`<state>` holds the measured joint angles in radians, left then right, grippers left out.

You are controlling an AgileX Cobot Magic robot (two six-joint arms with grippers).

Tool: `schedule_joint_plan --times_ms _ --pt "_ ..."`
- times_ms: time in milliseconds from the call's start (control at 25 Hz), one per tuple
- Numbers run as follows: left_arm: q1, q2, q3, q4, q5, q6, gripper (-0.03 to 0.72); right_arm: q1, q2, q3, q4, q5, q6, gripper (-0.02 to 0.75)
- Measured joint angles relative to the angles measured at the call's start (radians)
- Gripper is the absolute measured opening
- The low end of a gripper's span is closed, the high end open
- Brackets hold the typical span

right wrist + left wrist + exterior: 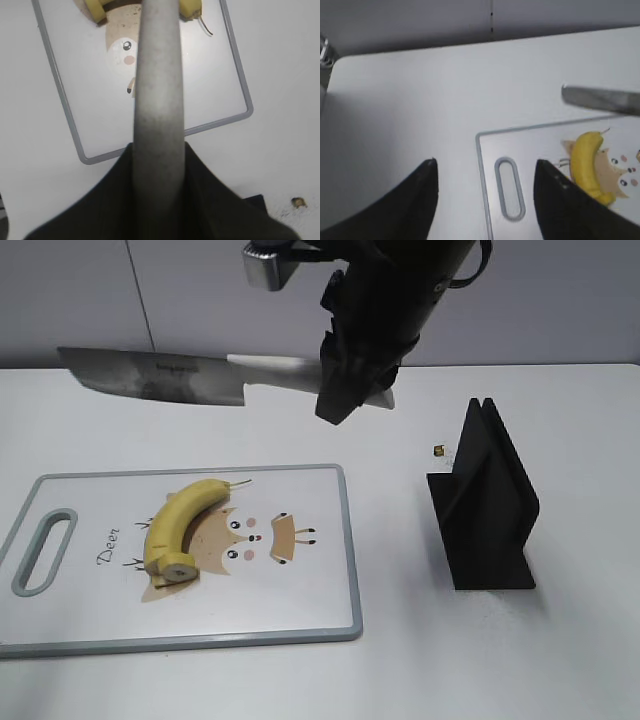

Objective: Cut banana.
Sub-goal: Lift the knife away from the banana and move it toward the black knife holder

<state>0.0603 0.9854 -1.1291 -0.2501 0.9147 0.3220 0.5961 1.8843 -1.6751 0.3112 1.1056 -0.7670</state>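
A curved yellow banana (178, 527) lies on the white cutting board (300, 580), its cut end toward the front and its stem toward the back. It also shows in the left wrist view (586, 161). My right gripper (350, 375) is shut on the pale handle of a knife (150, 377), held high above the board's far edge, blade pointing left. In the right wrist view the handle (157, 100) hides most of the banana (190, 7). My left gripper (485, 172) is open and empty, hovering left of the board near its handle slot (510, 195).
A black knife stand (485, 505) stands right of the board. A small brown crumb (438, 450) lies on the table behind it. The white table (560, 660) meets a grey wall at the back.
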Motion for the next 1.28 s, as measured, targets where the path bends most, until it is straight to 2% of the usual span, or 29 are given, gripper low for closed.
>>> schedule_joint_plan --times_ms 80,200,440,680,840,1040,1160,1280 --pt "0.031 -0.021 -0.016 0.023 0.083 -0.04 0.59 0.0 -0.01 0.0 -0.005 0.01 0.095 0.16" --pt "0.042 -0.062 0.005 0.07 0.16 -0.059 0.589 0.0 -0.027 0.0 -0.015 0.045 0.229 0.16" --pt "0.045 -0.28 0.183 0.093 0.122 -0.063 0.589 0.0 -0.064 0.006 -0.024 0.11 0.506 0.16" --pt "0.045 -0.573 0.352 0.098 0.12 -0.063 0.589 0.0 -0.201 0.101 -0.027 0.035 0.679 0.159" --pt "0.044 -0.733 0.435 0.097 0.126 -0.064 0.589 0.0 -0.31 0.223 -0.055 -0.028 0.779 0.159" --pt "0.01 -0.874 0.481 0.096 0.133 -0.064 0.589 0.0 -0.46 0.41 -0.158 -0.107 0.949 0.159" --pt "-0.06 -0.914 0.481 0.072 0.15 -0.064 0.588 0.0 -0.545 0.49 -0.263 -0.142 1.072 0.159" --pt "-0.121 -0.92 0.482 0.101 0.19 -0.064 0.588 0.0 -0.611 0.527 -0.363 -0.143 1.181 0.159"
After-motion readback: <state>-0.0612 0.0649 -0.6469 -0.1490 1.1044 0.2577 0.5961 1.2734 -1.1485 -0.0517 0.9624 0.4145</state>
